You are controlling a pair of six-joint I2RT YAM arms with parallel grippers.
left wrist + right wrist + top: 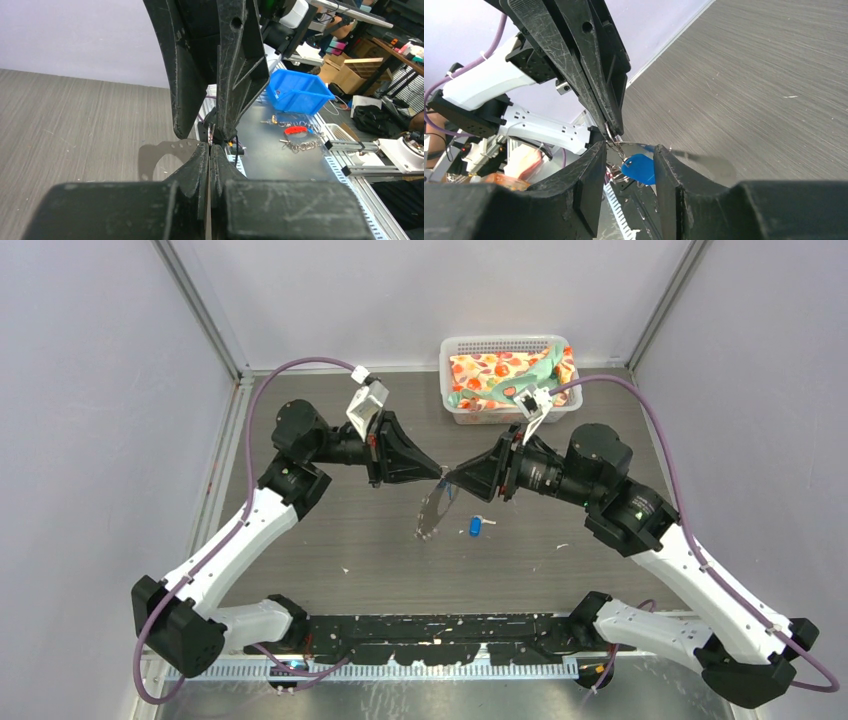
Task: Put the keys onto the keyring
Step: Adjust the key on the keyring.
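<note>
Mid-tabletop [340, 540], a blue-headed key [475, 527] lies loose with its silver blade aimed roughly at the right edge. Just left of it the keyring [430, 512] hangs tilted, its long axis slanting from near-left to far-right. The left claw [438, 473] is pinched tight on the ring's far end, while the right claw [452, 478] meets it tip to tip, fingers parted, with the second key [639, 169] in the gap. At the far edge, just right of centre, a white basket [446, 390] holds a crumpled floral cloth [495, 375].
</note>
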